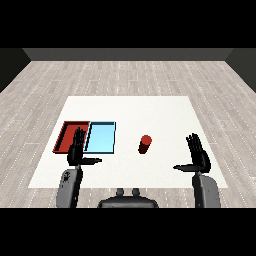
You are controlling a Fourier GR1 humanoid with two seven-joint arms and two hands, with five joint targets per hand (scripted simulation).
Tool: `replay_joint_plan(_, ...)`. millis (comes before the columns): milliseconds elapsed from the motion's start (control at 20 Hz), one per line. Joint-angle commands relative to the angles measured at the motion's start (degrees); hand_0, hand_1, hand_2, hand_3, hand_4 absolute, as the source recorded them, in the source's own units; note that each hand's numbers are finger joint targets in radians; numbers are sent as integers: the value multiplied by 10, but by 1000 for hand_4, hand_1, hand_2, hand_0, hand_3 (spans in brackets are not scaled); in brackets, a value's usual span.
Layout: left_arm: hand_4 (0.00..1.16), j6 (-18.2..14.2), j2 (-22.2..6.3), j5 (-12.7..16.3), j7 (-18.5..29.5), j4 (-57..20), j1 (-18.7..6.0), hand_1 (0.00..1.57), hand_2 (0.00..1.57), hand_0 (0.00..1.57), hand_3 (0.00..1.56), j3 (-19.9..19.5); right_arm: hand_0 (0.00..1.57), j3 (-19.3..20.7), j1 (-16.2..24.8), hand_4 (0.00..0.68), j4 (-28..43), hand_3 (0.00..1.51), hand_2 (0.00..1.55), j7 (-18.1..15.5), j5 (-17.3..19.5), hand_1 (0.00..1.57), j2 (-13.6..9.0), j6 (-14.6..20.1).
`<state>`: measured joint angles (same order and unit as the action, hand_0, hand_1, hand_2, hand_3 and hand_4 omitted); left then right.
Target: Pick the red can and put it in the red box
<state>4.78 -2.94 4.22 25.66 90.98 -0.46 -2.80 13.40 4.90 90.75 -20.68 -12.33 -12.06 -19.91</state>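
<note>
Fingers (76,137) straight on both hands, holding nothing; red can (145,144) mid-counter, red tray (63,136) near left edge: nothing done yet.

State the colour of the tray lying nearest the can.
Light blue: the light blue tray lies between the red tray and the red can, best seen in the head view.

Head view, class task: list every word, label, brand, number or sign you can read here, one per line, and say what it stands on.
None can be read.
Red can: plain red, no label shows.
Red tray and light blue tray: plain, no marks.
White table: no writing.
Left hand and right hand: plain black, no marks.
</note>
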Motion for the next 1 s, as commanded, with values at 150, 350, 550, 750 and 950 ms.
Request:
replay_joint_plan(150,0,-13,26,-3,-16,29,12,0,0,0,0,26,0,8,-9,0,-31,0,0,-13,3,0,11,-12)
replay_joint_plan(350,0,9,5,20,-18,34,20,0,0,0,0,1,0,-6,-3,0,-13,0,0,15,10,0,23,-4)
replay_joint_plan(550,0,9,-2,18,-15,54,31,0,0,0,0,-5,0,-14,-53,0,-63,0,0,2,40,0,21,9)
replay_joint_plan(750,0,-1,7,16,7,-13,-16,0,0,0,0,-14,0,-21,-60,0,-69,0,0,15,33,0,37,19)
replay_joint_plan(950,0,8,-1,27,10,-1,-5,0,0,0,0,-25,0,-27,-133,0,-102,0,0,65,21,0,48,44)
